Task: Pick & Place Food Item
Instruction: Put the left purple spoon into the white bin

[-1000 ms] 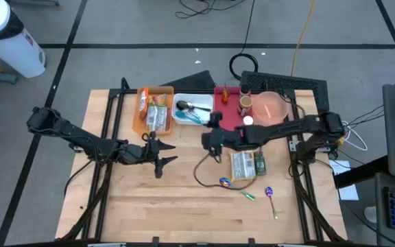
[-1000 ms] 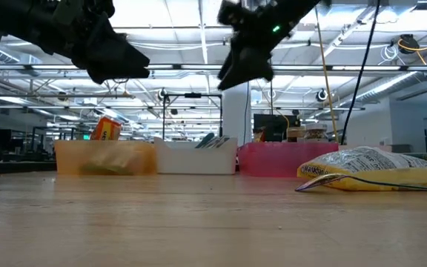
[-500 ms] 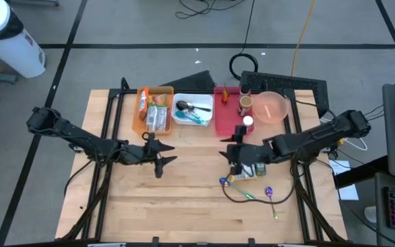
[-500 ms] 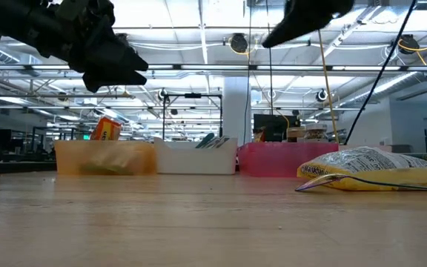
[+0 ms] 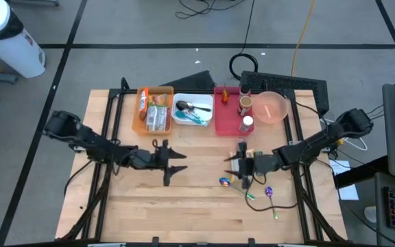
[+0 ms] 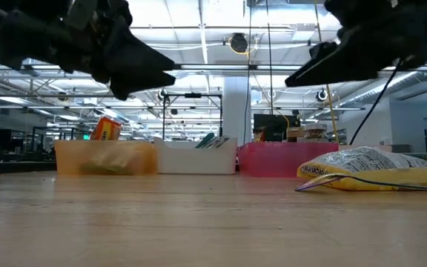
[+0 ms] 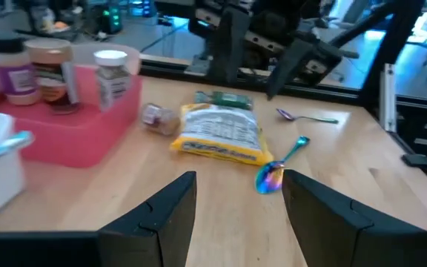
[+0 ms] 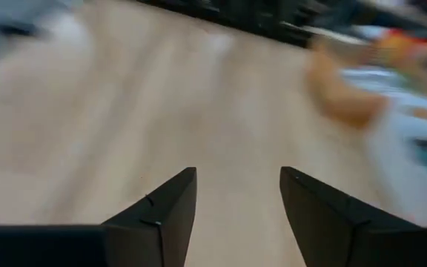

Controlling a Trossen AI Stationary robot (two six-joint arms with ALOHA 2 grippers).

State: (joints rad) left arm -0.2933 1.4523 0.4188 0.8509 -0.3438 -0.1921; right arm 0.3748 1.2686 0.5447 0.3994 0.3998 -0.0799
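Observation:
A silver and yellow snack bag (image 7: 217, 133) lies flat on the wooden table right of centre; it also shows in the low view (image 6: 369, 165). My right gripper (image 5: 234, 165) hovers open over the bag's left end, pointing toward the table's left, and hides most of the bag from above. My left gripper (image 5: 179, 169) hangs open over the table's middle, pointing right toward the bag, and nothing is between its fingers (image 7: 161, 215). Between the right fingers (image 8: 161, 208) only blurred tabletop shows.
Along the far edge stand an orange bin (image 5: 153, 110) with packets, a white bin (image 5: 193, 111) with cutlery and a red bin (image 5: 227, 113) with jars, then a pink bowl (image 5: 271, 108). A shiny spoon (image 7: 276, 170) and small items (image 5: 269, 193) lie near the bag.
My right gripper has drawn back from the table's middle toward the right and near edge, sinking and rolling, and now hangs over the bag. My left gripper has moved a little to the right and down. The bag has not moved.

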